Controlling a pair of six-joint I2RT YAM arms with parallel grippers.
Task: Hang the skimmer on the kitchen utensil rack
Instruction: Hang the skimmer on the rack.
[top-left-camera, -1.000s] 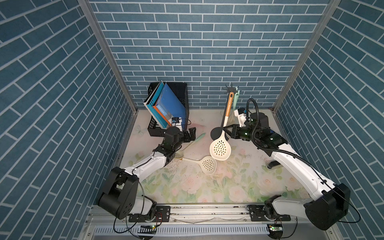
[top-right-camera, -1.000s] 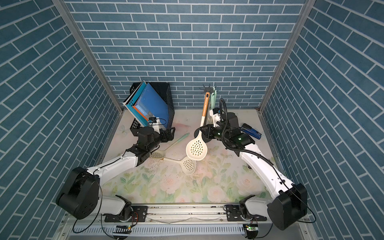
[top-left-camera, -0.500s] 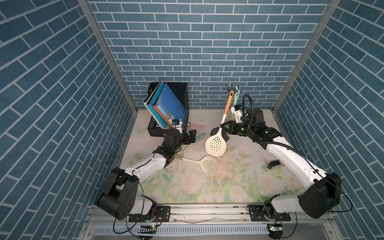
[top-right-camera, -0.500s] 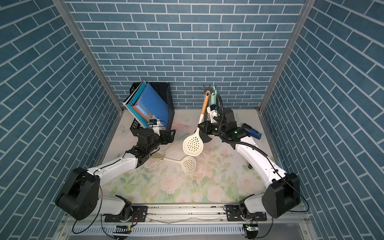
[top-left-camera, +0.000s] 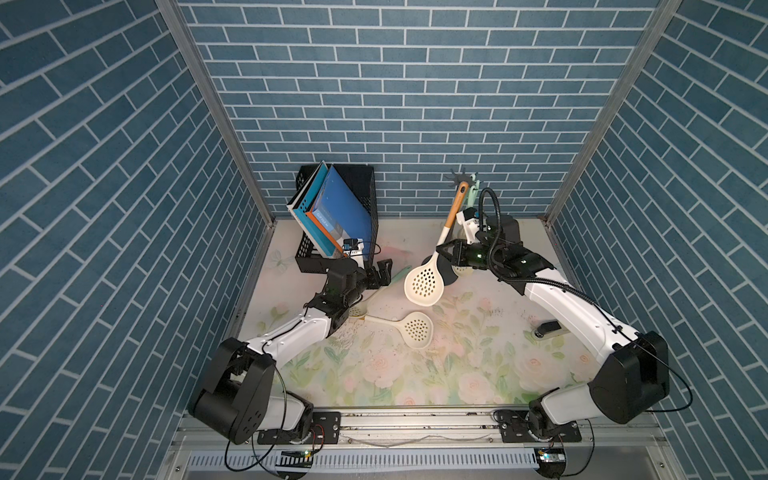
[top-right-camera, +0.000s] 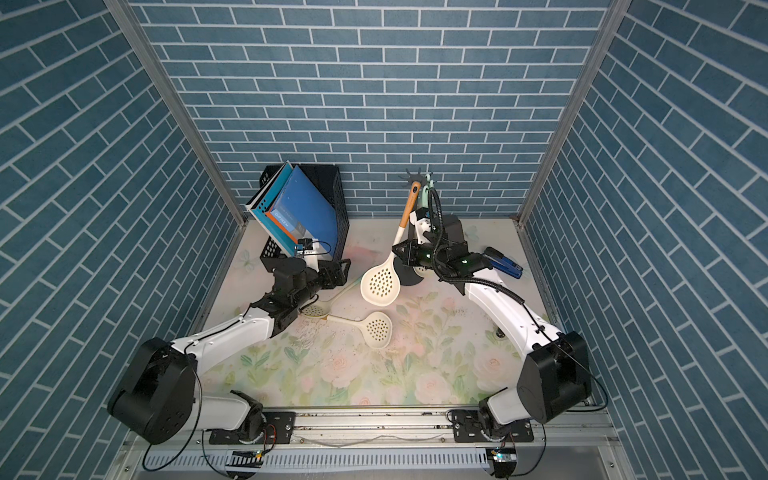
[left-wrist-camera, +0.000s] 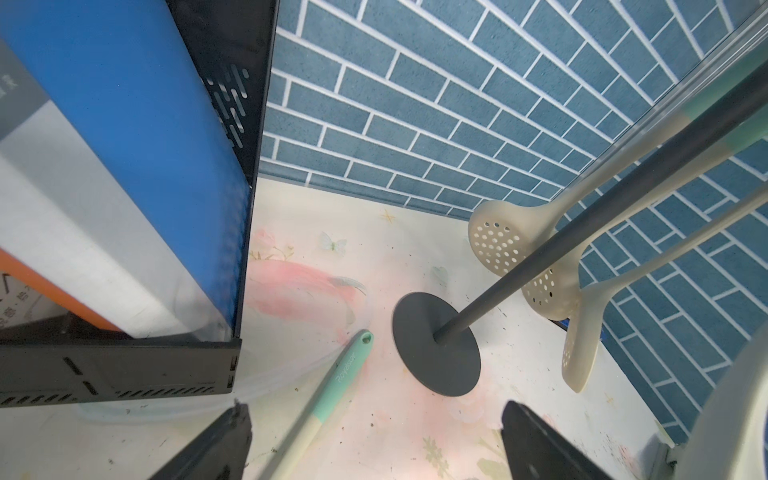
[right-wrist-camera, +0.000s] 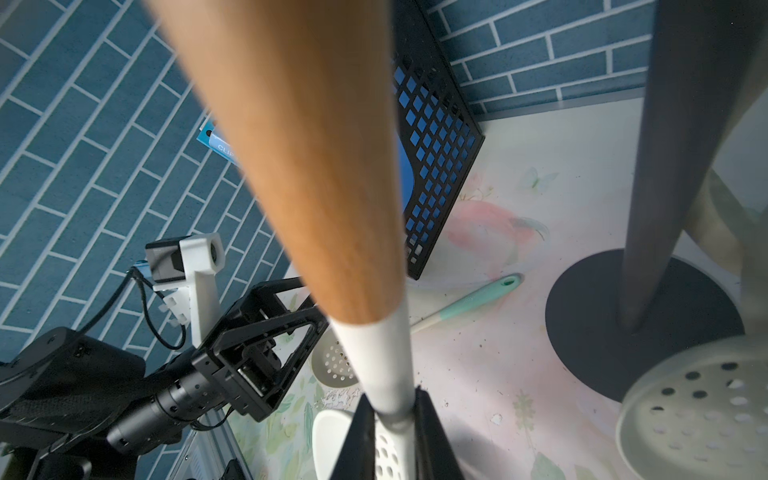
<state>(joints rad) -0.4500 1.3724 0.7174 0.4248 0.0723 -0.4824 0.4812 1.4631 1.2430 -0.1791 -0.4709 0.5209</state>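
The tall dark grey metal utensil rack (left-wrist-camera: 602, 205) stood toward the back of the floral-printed tabletop (top-left-camera: 457, 374), a little right of the middle, other cream utensils already hanging from its star-shaped crown. The cream perforated skimmer with the wooden handle (top-left-camera: 423, 284) was held in the air just left of the pole. Its head was low and its handle sloped up to the crown (whether its tip had met a hook was too small to tell). The right gripper (right-wrist-camera: 392, 430) was clamped on its white neck. The left gripper (top-left-camera: 383, 272) hovered just left of the middle, jaws wide apart and empty. Doing this well probably meant lifting the tip over a free hook and releasing only once the weight hung.
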